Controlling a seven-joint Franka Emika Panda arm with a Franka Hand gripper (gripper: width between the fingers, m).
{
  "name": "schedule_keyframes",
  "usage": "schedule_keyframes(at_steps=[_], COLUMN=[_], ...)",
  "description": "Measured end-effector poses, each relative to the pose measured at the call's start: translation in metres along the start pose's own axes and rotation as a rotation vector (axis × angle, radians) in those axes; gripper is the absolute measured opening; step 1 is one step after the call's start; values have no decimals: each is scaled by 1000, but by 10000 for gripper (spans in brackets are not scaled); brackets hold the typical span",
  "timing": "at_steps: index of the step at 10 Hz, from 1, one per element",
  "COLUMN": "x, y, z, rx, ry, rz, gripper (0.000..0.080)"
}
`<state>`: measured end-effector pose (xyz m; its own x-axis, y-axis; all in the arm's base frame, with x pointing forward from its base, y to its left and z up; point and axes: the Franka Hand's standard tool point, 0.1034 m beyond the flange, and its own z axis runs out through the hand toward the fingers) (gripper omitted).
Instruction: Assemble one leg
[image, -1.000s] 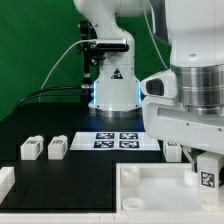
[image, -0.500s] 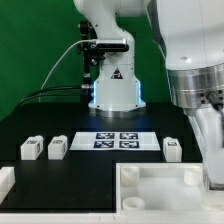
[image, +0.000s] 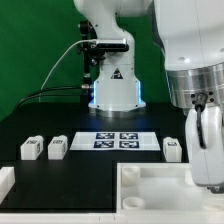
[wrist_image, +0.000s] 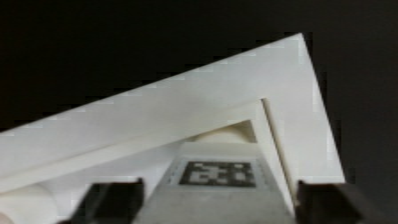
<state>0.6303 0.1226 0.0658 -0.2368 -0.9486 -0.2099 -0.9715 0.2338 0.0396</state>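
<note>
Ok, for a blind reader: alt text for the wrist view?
A small white plastic oblong leg, tag showing, is held between the fingers of the gripper, by a corner of the large white tray on a black table.

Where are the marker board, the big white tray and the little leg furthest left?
marker board (image: 120, 140): exterior view, the middle of the board, among its tags.
white tray (image: 160, 171): exterior view, its far rim.
leftmost leg (image: 31, 149): exterior view, its tagged front face.
</note>
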Motion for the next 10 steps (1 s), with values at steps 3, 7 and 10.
schedule_keyframes(at_steps=[3,7,10], x=[-2,0,-3], y=[6,8,4], z=[1,1,-7], rx=[-37,-67,-139], ry=[-4,2,35], rz=[-445,-849,-1259], gripper=[642,649,649])
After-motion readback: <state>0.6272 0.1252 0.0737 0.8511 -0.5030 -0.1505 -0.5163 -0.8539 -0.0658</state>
